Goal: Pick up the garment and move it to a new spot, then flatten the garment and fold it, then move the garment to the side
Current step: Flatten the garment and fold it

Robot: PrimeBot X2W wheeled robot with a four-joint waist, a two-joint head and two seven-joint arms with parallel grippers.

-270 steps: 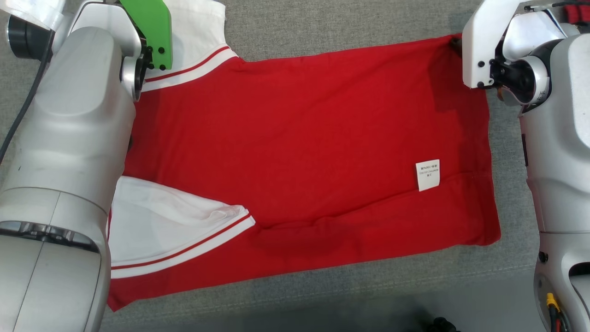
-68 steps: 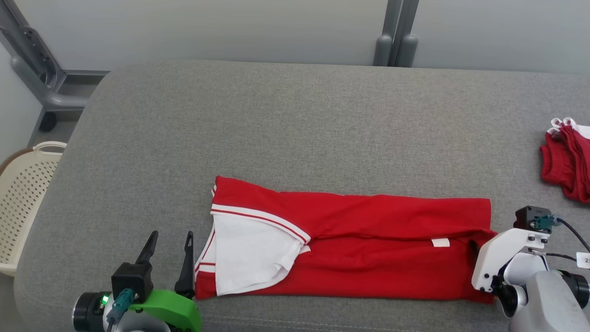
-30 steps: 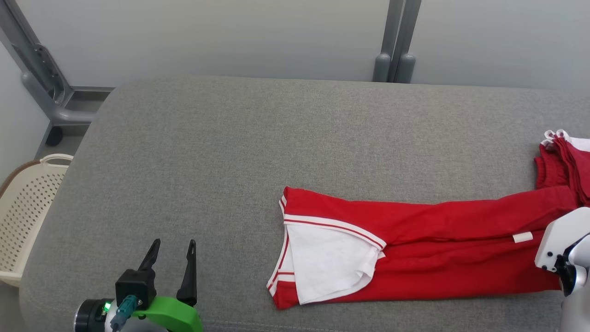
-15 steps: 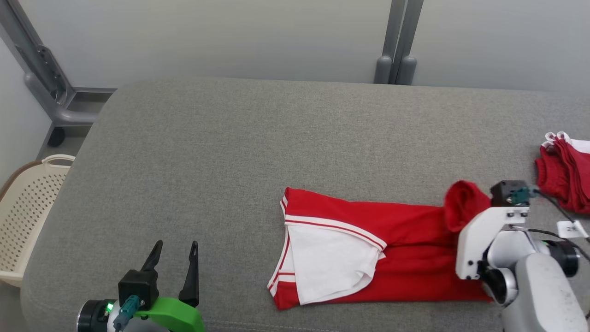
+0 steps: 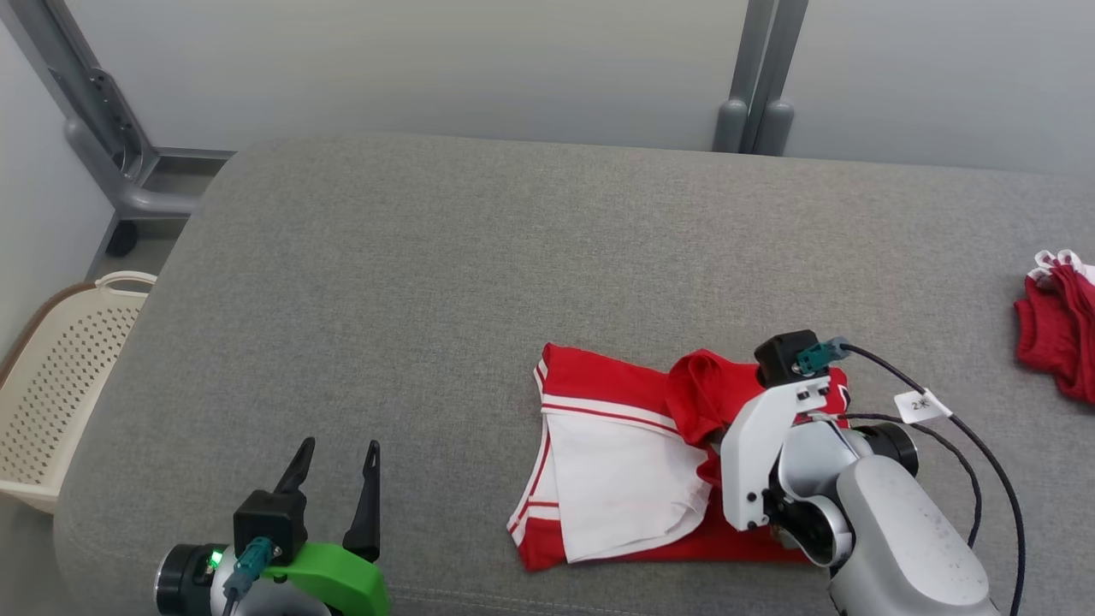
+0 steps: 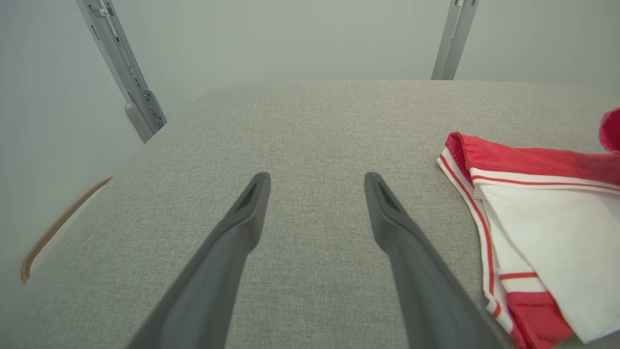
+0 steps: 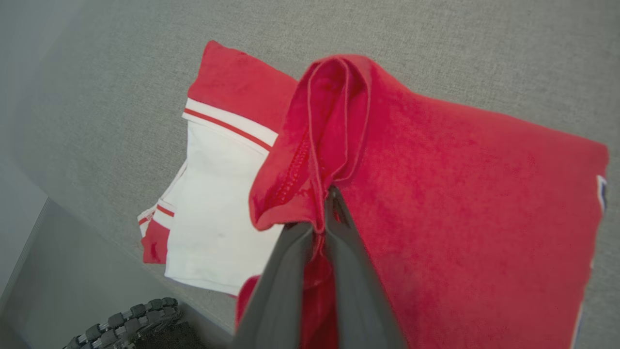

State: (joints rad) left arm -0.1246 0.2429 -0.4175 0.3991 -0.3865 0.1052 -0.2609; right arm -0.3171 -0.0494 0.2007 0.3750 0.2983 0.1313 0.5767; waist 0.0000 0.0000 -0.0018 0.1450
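Right tool [image 7: 331, 193] is pinched shut on the hem end of the red-and-white garment [image 5: 599, 479], with cloth bunched between the fingers. I read this as mid-fold: the hem end goes over toward the white sleeve end, so the garment halves on itself. Garment lies near the front edge of the desk [image 5: 428, 257], right of centre, sleeve end flat, held end lifted. Left tool [image 5: 340, 449] is wide and holds nothing, over bare fabric by the front edge and apart from the cloth; clear of the fold, I judge. Desk top is grey woven fabric. Pile of red clothes [image 5: 1056, 329] at the right edge, cream perforated basket [image 5: 60, 376] beyond the left edge, pale wall and grey posts [image 5: 761, 85] behind.
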